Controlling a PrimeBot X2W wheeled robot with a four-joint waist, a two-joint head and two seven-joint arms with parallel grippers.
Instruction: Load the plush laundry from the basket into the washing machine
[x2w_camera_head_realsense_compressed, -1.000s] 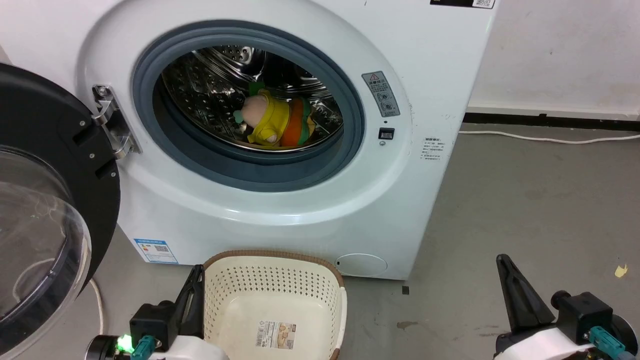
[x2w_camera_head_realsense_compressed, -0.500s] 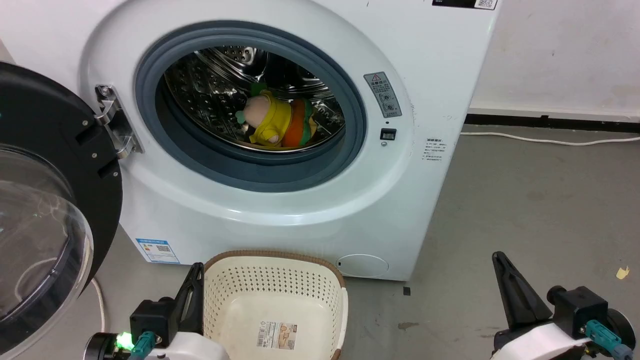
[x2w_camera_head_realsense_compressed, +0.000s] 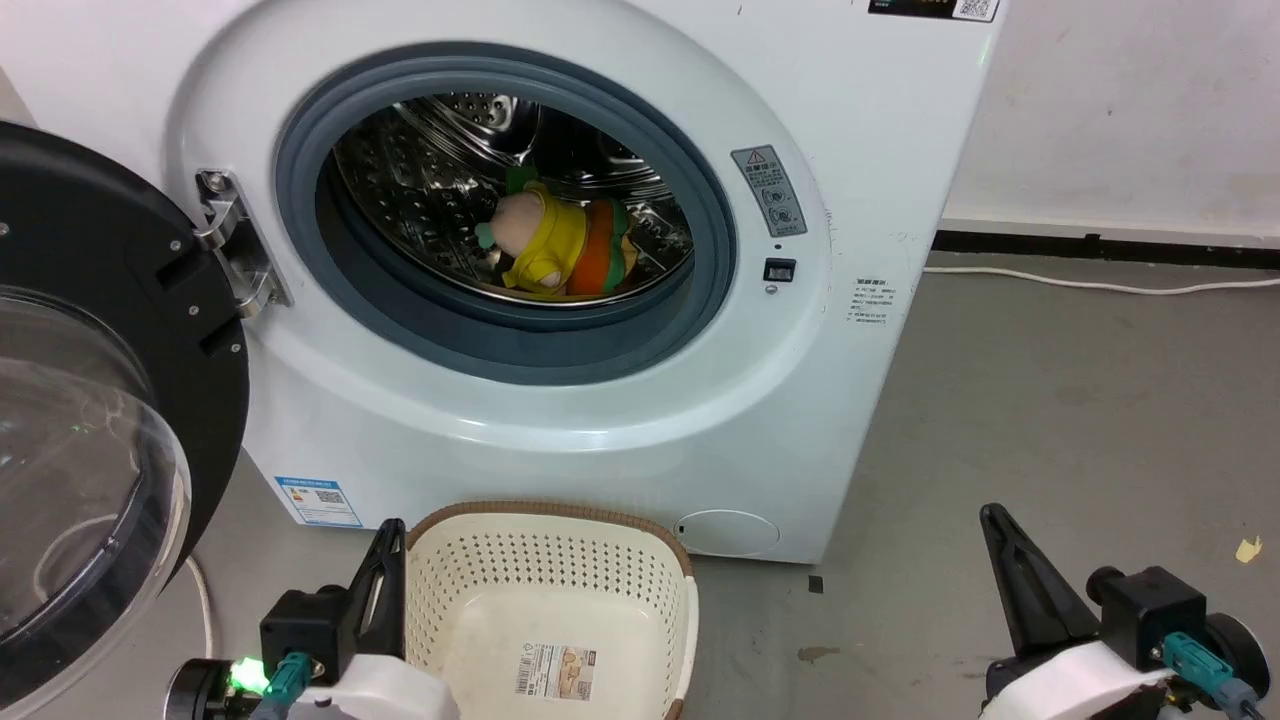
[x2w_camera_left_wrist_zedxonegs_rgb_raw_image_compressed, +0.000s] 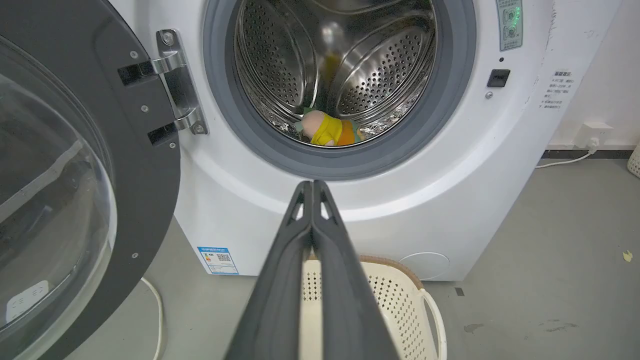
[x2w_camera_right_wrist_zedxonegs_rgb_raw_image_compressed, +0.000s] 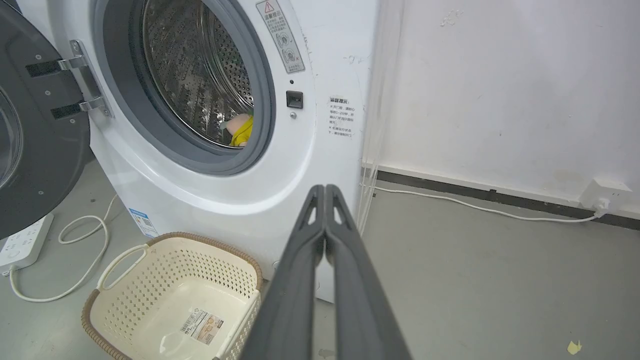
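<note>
The plush laundry (x2w_camera_head_realsense_compressed: 560, 245) lies inside the steel drum of the white washing machine (x2w_camera_head_realsense_compressed: 620, 420): a single plush doll with a peach head, a yellow top and an orange and green lower part, also seen low in the drum as the plush laundry (x2w_camera_left_wrist_zedxonegs_rgb_raw_image_compressed: 327, 132) and partly behind the door ring as the plush laundry (x2w_camera_right_wrist_zedxonegs_rgb_raw_image_compressed: 241, 130). The cream basket (x2w_camera_head_realsense_compressed: 550, 560) stands on the floor before the washer, holding just a label sticker. My left gripper (x2w_camera_head_realsense_compressed: 392, 528) is shut beside the basket's left rim, holding nothing. My right gripper (x2w_camera_head_realsense_compressed: 990, 515) is shut and empty over bare floor at the right. Both wrist views show fingers pressed together.
The washer's round door (x2w_camera_head_realsense_compressed: 90, 420) hangs open at the left, close to my left arm. A white cable (x2w_camera_head_realsense_compressed: 1100, 285) runs along the wall's base. A power strip (x2w_camera_right_wrist_zedxonegs_rgb_raw_image_compressed: 22, 242) and looped cord lie on the floor left of the basket. Grey floor stretches to the right.
The head view has drifted slightly, shifting the washer a little right. My right gripper sits a touch higher and further left in the picture. Nothing was picked up or released.
</note>
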